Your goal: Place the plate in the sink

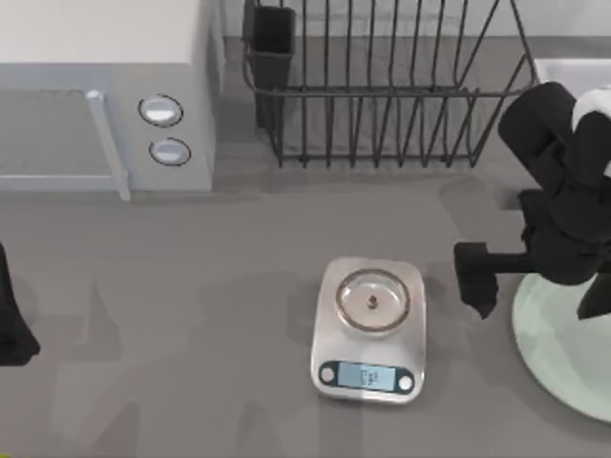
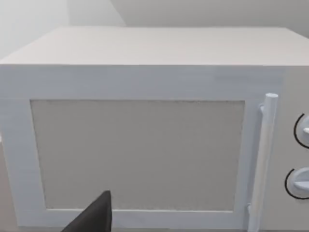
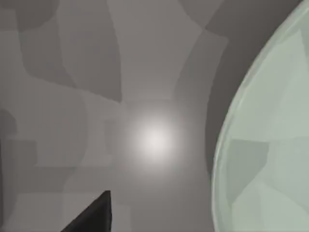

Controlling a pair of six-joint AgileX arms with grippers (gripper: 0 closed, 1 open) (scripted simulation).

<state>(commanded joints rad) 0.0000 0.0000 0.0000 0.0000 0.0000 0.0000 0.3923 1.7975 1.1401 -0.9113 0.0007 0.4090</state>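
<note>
The plate [image 1: 558, 348] lies flat on the grey surface [image 1: 191, 286] at its right edge, partly cut off by the top view's border. The right gripper [image 1: 535, 272] hangs over the plate's far-left rim, between the plate and the scale [image 1: 369, 329]; one dark finger [image 1: 474, 272] sticks out toward the scale, the other is hidden behind the arm, so I cannot tell how wide it is open, and it has hold of nothing that I can see. In the right wrist view the plate's [image 3: 270, 145] pale green rim curves against bare surface, with a dark fingertip [image 3: 94, 215] well apart from it.

The sink [image 1: 573, 72] shows as a pale rim at the far right corner, just beside the rack [image 1: 382, 86]. The microwave [image 1: 105, 95] stands at the far left corner. The left arm [image 1: 14, 324] is parked at the left edge, its wrist camera facing the microwave's door [image 2: 137, 154]; I cannot tell its gripper's opening.
</note>
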